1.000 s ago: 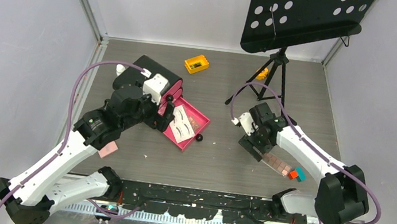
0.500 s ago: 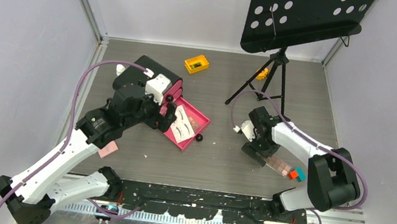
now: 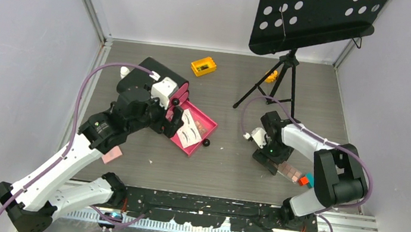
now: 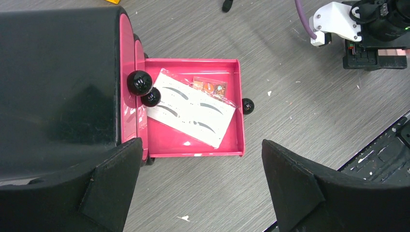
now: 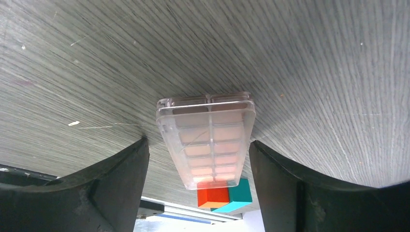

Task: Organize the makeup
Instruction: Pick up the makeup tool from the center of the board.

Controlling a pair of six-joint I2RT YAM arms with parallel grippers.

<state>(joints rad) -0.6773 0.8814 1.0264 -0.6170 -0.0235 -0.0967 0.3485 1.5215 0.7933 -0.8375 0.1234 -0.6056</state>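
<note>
Folded inward since the earlier frame, the right arm is pitched down. The right gripper [image 3: 269, 159] is held spread, unclenched, astride the brown palette [image 5: 208, 140] on the table, whose long axis runs between the fingers toward the coloured blocks [image 5: 225, 195].

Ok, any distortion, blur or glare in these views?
Right wrist view: steep perspective fans out the table grain around the palette. Left wrist view: crisp, card lines readable. Top view: even light, no glare, small things lack detail.
</note>
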